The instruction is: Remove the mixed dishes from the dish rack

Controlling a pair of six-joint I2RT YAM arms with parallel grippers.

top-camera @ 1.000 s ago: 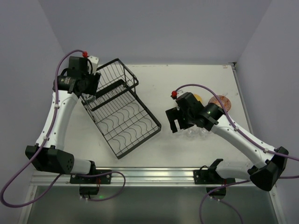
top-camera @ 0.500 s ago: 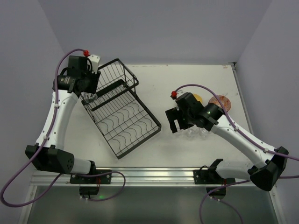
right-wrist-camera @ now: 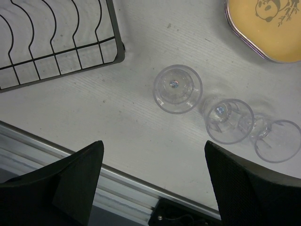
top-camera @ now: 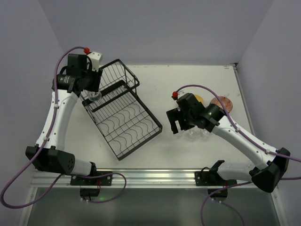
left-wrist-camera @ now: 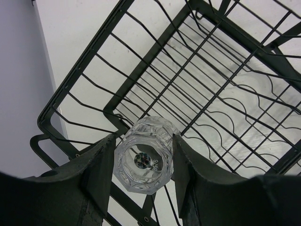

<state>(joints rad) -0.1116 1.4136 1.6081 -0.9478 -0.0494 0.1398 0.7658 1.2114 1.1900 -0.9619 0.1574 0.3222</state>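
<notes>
My left gripper (top-camera: 92, 93) is shut on a small clear glass cup (left-wrist-camera: 143, 160), held over the near-left corner of the basket section of the black wire dish rack (top-camera: 124, 113). The cup's base faces the left wrist camera, with a finger (left-wrist-camera: 101, 169) on each side. The rack (left-wrist-camera: 221, 61) holds no other dishes that I can see. My right gripper (top-camera: 176, 126) is open and empty, hovering above three glass cups (right-wrist-camera: 178, 88) (right-wrist-camera: 229, 120) (right-wrist-camera: 277, 140) standing on the table. A yellow plate (right-wrist-camera: 265, 26) lies just beyond them.
A red-brown patterned bowl (top-camera: 222, 102) sits right of the yellow plate (top-camera: 199, 99). The rack's flat tray corner (right-wrist-camera: 61, 52) lies left of the cups. The aluminium rail (top-camera: 150, 176) runs along the table's near edge.
My left gripper has risen slightly and moved a little toward the far side with the cup. The right arm has not moved.
</notes>
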